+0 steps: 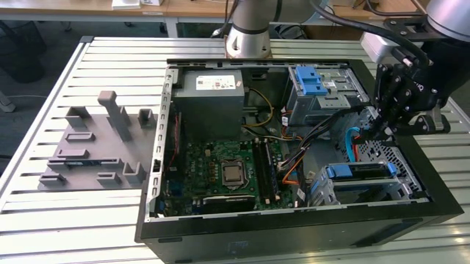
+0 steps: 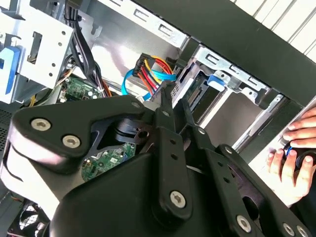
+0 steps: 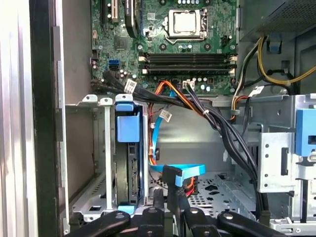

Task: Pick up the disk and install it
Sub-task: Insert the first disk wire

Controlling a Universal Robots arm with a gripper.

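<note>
Sitting in its cage (image 1: 411, 187), the disk (image 1: 358, 170) lies at 4 o'clock of the case (image 1: 294, 228) in the exterior view. Gripper (image 1: 369, 132), fingers (image 3: 158, 205) nearly closed and holding nothing discernible, hangs at its 12 o'clock among cables (image 1: 347, 140). These could snag the fingers, tugging a plug loose.

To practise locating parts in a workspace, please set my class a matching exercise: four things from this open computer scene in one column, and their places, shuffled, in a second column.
Things
1. grey plastic fixture with upright blocks
2. large grey power-supply box with a white sticker
3. flat silver-grey disk with blue side rails
4. black robot gripper

Places
A. in the metal drive cage inside the black computer case
B. on the slatted table, outside the case
C. over the case's side at the exterior view's right
D. inside the case, beside the green motherboard

Pairs: 1-B, 2-D, 3-A, 4-C
</note>
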